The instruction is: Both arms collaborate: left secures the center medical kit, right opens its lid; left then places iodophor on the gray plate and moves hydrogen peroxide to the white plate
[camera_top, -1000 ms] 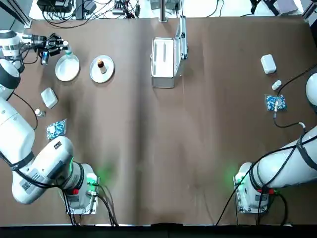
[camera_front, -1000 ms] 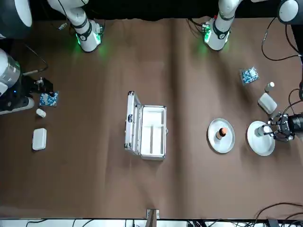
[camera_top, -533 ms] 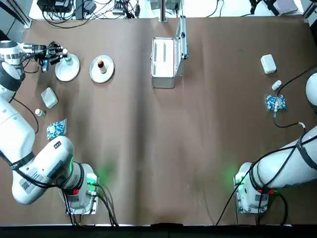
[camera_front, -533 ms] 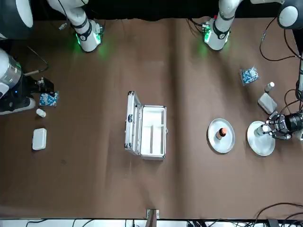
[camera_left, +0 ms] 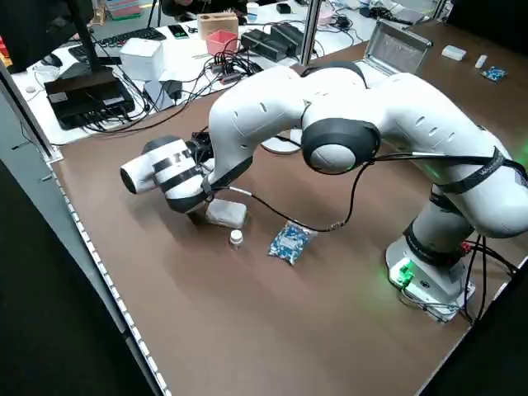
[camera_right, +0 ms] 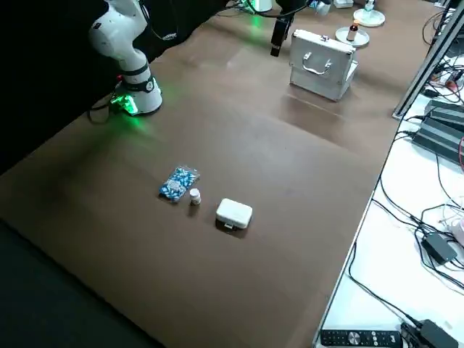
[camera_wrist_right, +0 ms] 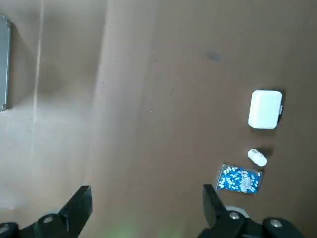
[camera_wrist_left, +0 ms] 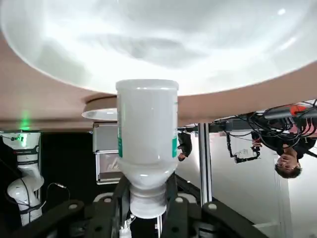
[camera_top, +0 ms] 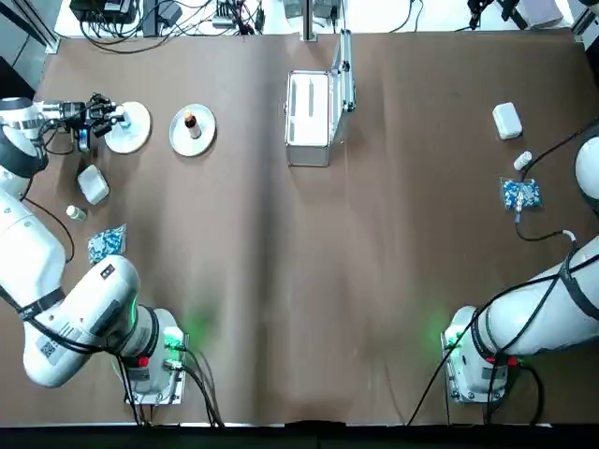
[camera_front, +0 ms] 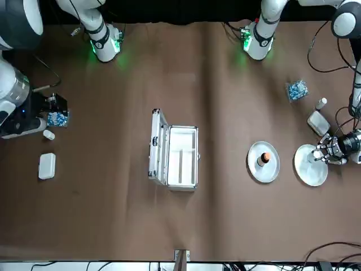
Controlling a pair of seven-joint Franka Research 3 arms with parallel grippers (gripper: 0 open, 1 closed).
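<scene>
White plate (camera_top: 129,126) is sitting at your ten o'clock; your left gripper (camera_top: 105,115) is clamping the hydrogen peroxide (camera_wrist_left: 147,138) at its rim. Your right gripper (camera_wrist_right: 143,208) is gaping empty.

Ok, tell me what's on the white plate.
The hydrogen peroxide is over the white plate's rim, its neck gripped by the left end effector; the rest is bare. The bottle hides whether it touches the plate.
</scene>
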